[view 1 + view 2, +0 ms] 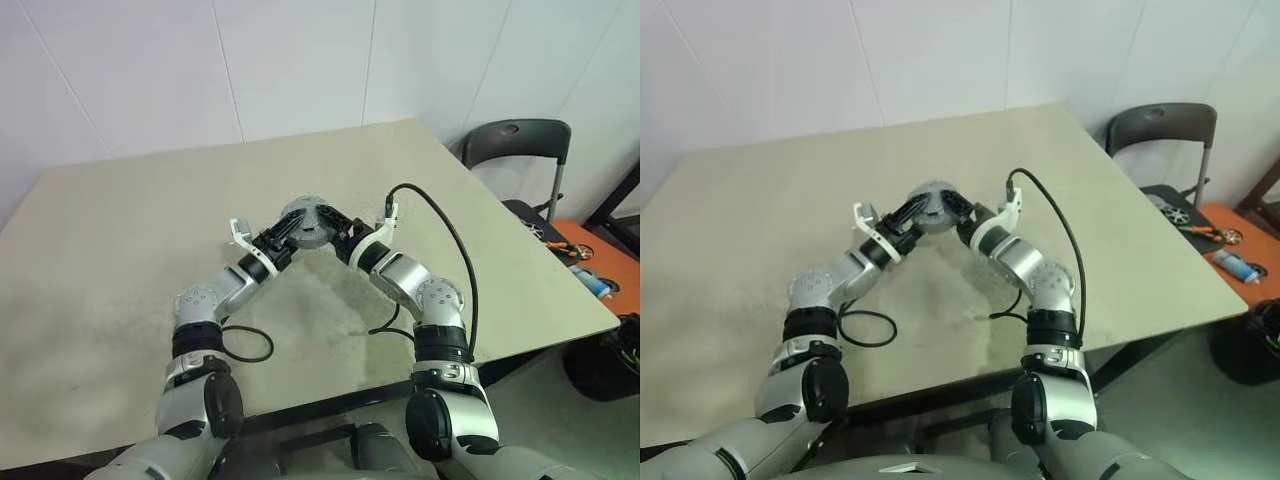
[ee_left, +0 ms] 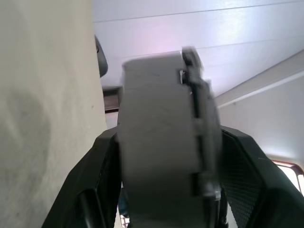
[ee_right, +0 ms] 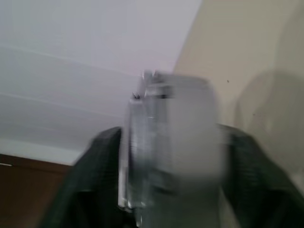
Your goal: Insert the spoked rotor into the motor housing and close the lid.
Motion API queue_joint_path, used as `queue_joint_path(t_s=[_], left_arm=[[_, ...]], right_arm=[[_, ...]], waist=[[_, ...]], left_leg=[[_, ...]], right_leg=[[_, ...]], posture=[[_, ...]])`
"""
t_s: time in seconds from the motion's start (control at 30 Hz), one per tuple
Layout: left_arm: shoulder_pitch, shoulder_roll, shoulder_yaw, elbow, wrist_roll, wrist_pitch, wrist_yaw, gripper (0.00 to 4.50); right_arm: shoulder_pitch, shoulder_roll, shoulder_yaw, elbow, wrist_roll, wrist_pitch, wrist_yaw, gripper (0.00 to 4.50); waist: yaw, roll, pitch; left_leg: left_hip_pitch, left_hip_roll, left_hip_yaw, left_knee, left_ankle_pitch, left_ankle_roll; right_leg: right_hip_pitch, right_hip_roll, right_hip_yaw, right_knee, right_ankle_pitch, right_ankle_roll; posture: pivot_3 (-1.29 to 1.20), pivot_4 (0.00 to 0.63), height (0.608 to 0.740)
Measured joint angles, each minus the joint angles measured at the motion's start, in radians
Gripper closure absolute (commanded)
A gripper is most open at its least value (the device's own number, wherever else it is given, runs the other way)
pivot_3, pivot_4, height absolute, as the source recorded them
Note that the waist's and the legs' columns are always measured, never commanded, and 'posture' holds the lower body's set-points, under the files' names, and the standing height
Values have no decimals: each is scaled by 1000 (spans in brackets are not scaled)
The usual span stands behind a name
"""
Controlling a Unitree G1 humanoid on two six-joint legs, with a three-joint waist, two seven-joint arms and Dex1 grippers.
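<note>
Motor housing (image 1: 306, 222), with the lid (image 2: 202, 137) seated against one face, held above the table (image 1: 120, 250) between my two grippers. Left gripper (image 1: 283, 237): black fingers (image 2: 99, 180) clamped across the grey cylinder's two flat faces, seen edge-on in the left wrist view. Right gripper (image 1: 340, 238): fingers (image 3: 95, 180) bracketing the same assembly from the opposite side; I cannot tell whether they press it or have eased off. Spoked rotor: not separately visible; I judge it already inside, since the lid's ribbed rim sits flush with the housing wall. Step in hand, as I read it: closing the lid. Next move calls for a firm squeeze or twist, one gripper steadying the body. Beyond the table's far right corner, a dark chair (image 1: 515, 150).
</note>
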State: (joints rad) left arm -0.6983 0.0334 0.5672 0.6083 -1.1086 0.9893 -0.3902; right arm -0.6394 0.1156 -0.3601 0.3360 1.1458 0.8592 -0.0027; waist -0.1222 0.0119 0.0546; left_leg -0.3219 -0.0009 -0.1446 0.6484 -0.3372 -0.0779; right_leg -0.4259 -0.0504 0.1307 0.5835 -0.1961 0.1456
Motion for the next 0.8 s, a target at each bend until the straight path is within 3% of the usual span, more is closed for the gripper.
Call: queue_joint_path(t_s=[0.5,0.63,0.8], left_arm=[[-9,-39,-5,-57,2,-14,81,1608],[-7,-39,-18,-65,13,-14,88,2383],[-2,-39,-34,-81,19,-14,89,2397]], right_arm=[[0,1,-31,6,-2,14,-13,807],[0,1,-36,6,-2,10,-15,779],[0,2,-41,6,-2,9,-18,779]], waist=[[0,0,0],[0,0,0],[0,0,0]], left_leg=[[0,0,0,0,0,0],[0,0,0,0,0,0],[0,0,0,0,0,0]], right_leg=[[0,0,0,0,0,0],[0,0,0,0,0,0],[0,0,0,0,0,-1]], posture=[[0,0,740],[0,0,740],[0,0,740]])
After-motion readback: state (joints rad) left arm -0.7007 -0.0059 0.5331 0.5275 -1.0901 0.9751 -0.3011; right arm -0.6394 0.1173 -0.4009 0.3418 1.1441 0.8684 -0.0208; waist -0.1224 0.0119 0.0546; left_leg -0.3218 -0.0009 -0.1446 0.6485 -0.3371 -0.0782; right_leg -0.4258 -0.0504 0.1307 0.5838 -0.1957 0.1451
